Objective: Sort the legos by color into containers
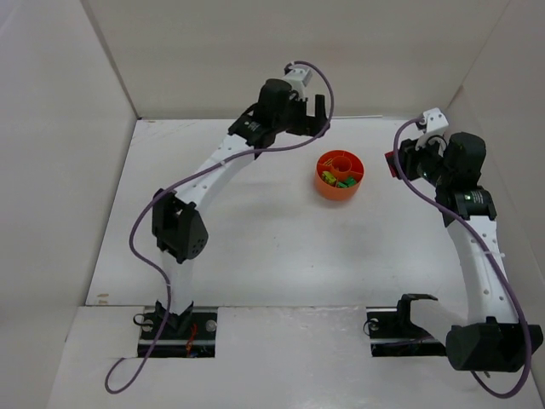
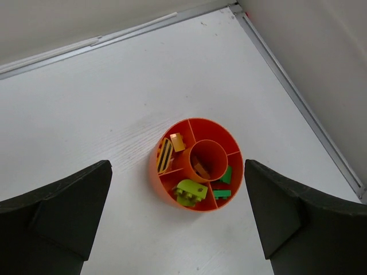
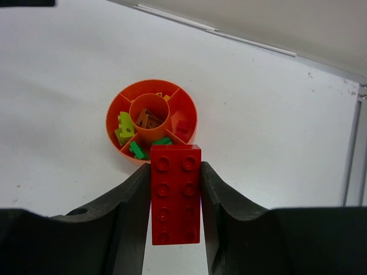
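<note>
Orange divided bowl point(image 1: 327, 184) sits on the white table point(image 1: 238, 256), right of centre and toward the far edge. Left gripper point(image 1: 313, 115) hangs near the far edge, just beyond and left of the bowl. Right gripper point(image 1: 393, 162) is near the right edge, level with the bowl and apart from it, with a red eight-stud brick point(image 1: 389, 162) at its tip.

Left wrist view: both fingers point(image 2: 57, 220) stand wide apart with nothing between them. The bowl is below, on bare table near the far right corner. Contents:
- Central cup point(image 2: 213, 150): a brown piece point(image 2: 199, 168).
- Compartments around it: a lime-yellow brick point(image 2: 190, 192), two green bricks point(image 2: 222, 193), a yellow brick point(image 2: 176, 141), and beside that a yellow piece with black stripes point(image 2: 165, 156).

Right wrist view: the fingers point(image 3: 129, 212) are clamped on the long sides of the red eight-stud brick, studs facing the camera, long axis pointing at the bowl. The brick is high off the table and well clear of the bowl, to its right. A small red brick point(image 3: 182, 127) lies in the right-hand compartment. Lime-yellow is on the left, green is nearest, and brown pieces are in the cup.
</note>
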